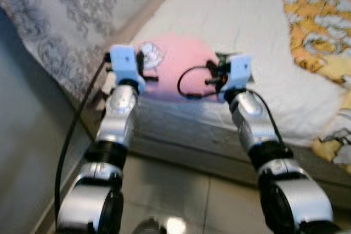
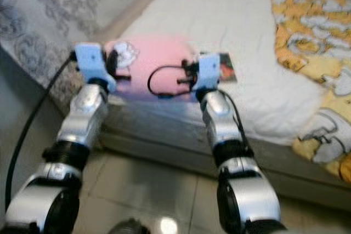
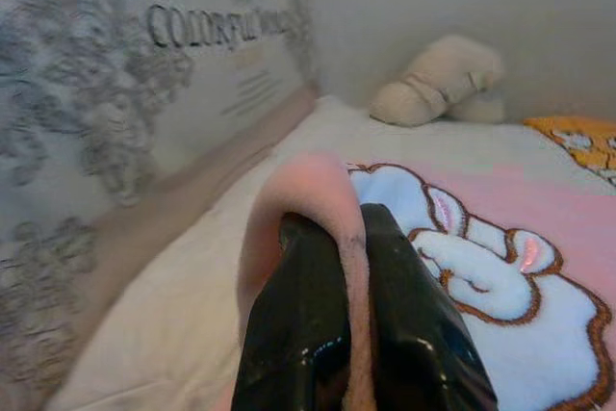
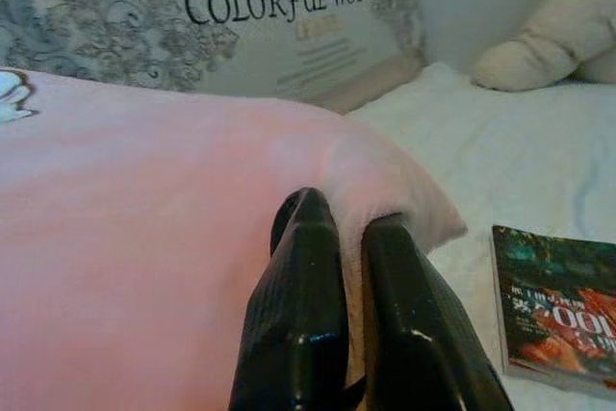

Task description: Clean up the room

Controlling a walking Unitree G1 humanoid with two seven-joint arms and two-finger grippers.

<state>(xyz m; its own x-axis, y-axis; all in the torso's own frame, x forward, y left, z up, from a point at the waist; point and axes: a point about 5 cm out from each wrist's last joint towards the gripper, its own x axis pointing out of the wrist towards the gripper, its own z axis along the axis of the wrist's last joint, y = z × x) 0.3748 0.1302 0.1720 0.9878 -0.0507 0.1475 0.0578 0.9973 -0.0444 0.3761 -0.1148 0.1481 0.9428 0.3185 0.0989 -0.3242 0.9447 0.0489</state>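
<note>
Looking down from the head camera, I see a bed (image 1: 230, 31) with a white sheet, its near edge just ahead of both arms. A grey patterned panel (image 1: 60, 20) printed with "COLORFUL WORLD" runs along its left side, and a yellow quilt (image 1: 318, 31) covers the right. A cream plush (image 3: 443, 79) sits at the far end by the wall.

Near the front edge lies a pink pillow (image 1: 181, 64) with a white cartoon patch (image 3: 491, 286) outlined in brown. My left gripper (image 3: 356, 334) has its fingers pressed together on a fold at the pillow's left edge. My right gripper (image 4: 351, 305) pinches the right corner the same way. A book (image 4: 558, 305) lies flat on the sheet just beside that corner.
</note>
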